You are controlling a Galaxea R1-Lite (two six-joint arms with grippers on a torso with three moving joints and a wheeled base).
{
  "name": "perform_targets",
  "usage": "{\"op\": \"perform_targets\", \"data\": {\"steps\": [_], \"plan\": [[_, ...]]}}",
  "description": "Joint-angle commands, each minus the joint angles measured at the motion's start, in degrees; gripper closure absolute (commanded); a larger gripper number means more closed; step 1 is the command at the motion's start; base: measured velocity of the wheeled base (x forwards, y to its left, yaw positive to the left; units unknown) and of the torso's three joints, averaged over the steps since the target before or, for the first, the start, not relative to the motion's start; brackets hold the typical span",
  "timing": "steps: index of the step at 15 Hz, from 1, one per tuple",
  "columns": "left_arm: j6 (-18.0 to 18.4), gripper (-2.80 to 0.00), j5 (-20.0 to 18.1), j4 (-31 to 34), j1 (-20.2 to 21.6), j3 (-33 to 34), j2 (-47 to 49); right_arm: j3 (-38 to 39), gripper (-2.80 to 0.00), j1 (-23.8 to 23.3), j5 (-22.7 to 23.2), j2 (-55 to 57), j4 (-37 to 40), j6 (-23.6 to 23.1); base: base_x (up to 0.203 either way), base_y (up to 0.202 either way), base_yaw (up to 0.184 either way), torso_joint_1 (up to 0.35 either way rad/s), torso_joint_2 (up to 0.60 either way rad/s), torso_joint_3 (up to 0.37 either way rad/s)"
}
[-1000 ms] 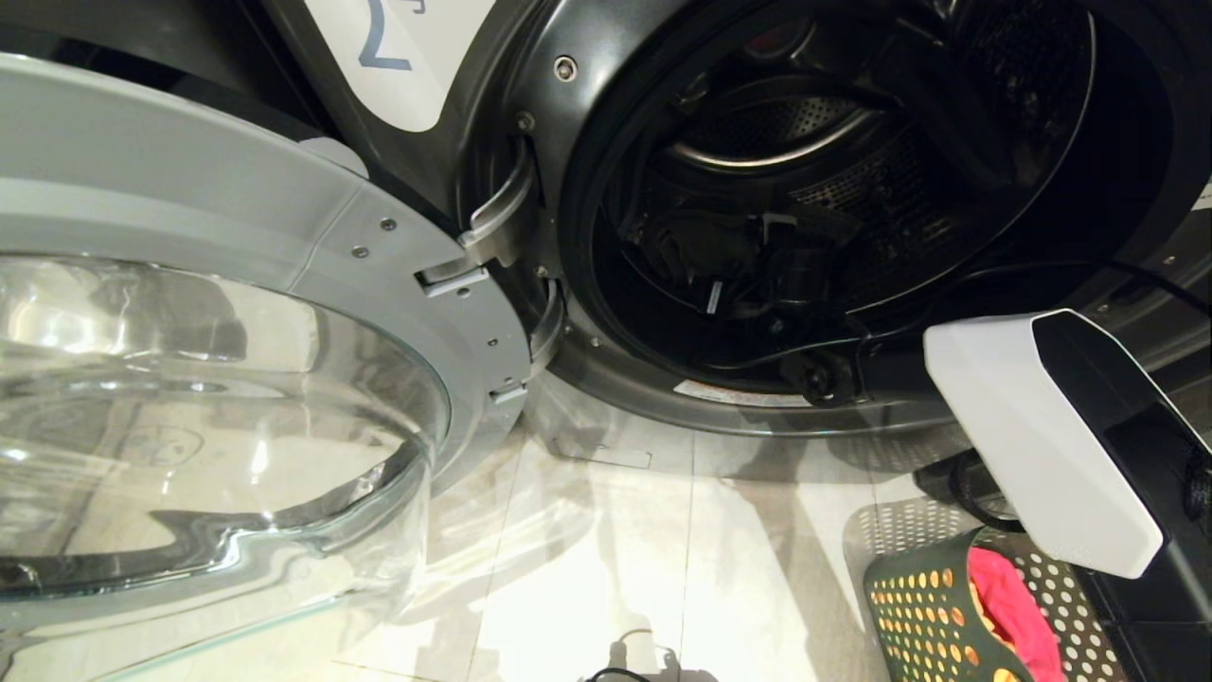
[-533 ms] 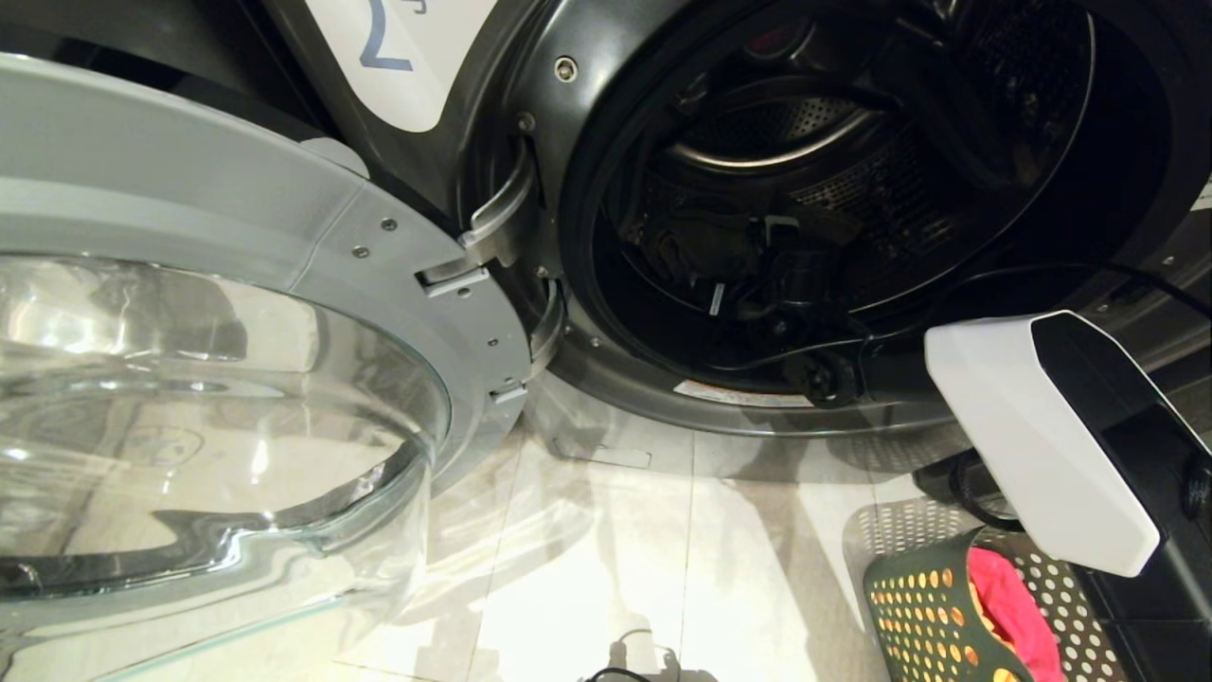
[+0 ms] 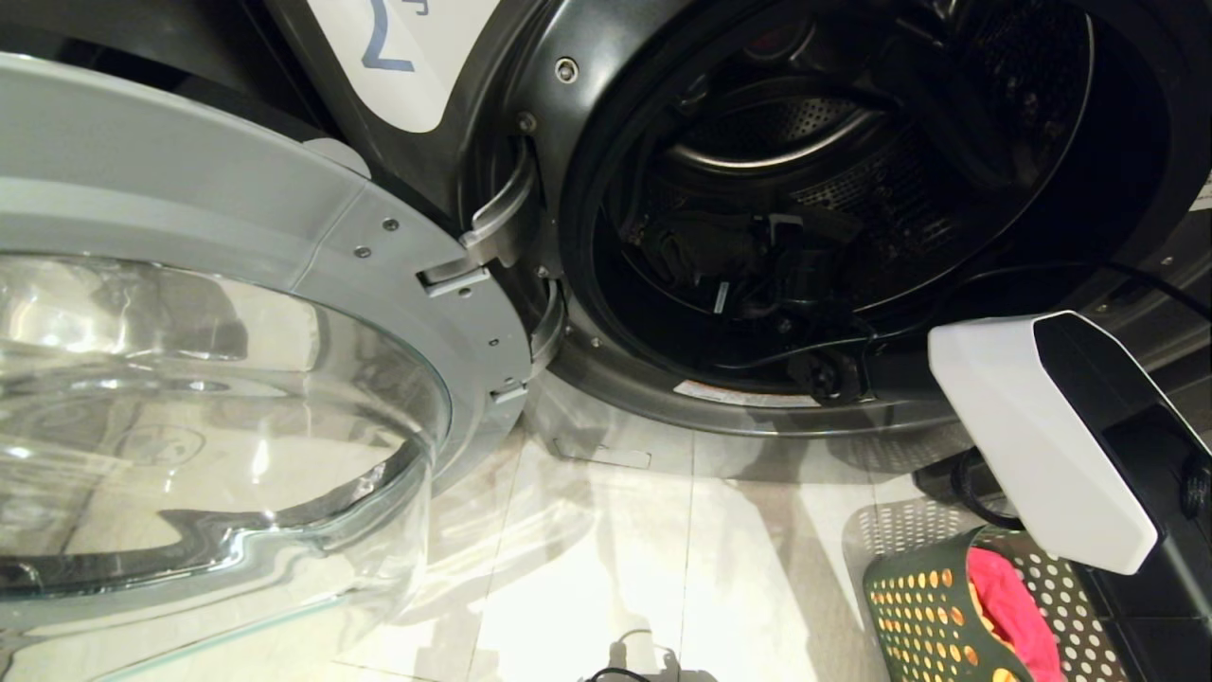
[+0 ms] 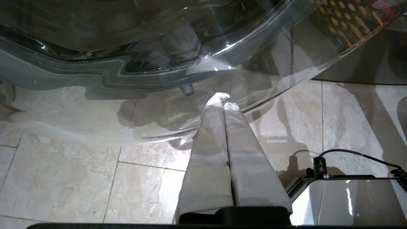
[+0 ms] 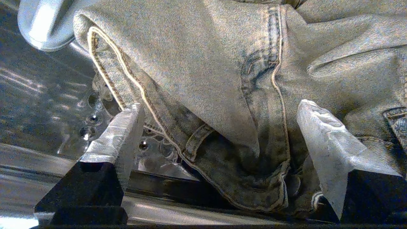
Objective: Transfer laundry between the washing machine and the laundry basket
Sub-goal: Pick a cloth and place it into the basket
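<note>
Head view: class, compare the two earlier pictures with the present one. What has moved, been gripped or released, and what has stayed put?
Nothing has clearly moved, and nothing was gripped or released. The right gripper stays open inside the washing machine's drum, fingers either side of a denim garment, not closed on it. The left gripper stays shut near the floor. The laundry basket keeps its red-pink cloth.

Washing machine ahead, door swung left, laundry basket lower right
</note>
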Motion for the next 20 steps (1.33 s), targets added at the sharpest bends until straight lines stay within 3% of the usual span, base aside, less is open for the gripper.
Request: {"op": "perform_targets", "data": {"steps": [1, 20], "plan": [[0.0, 0.0, 0.01, -0.01, 0.0, 0.0, 0.02, 0.05, -2.8, -0.06, -0.27, 0.02, -0.21, 0.08, 0.0, 0.0, 0.0, 0.0, 0.0, 0.0], [0.17, 0.0, 0.01, 0.08, 0.0, 0.0, 0.02, 0.1, -2.8, -4.13, -2.08, 0.85, 0.22, -0.49, 0.0, 0.0, 0.0, 0.0, 0.0, 0.0]]}}
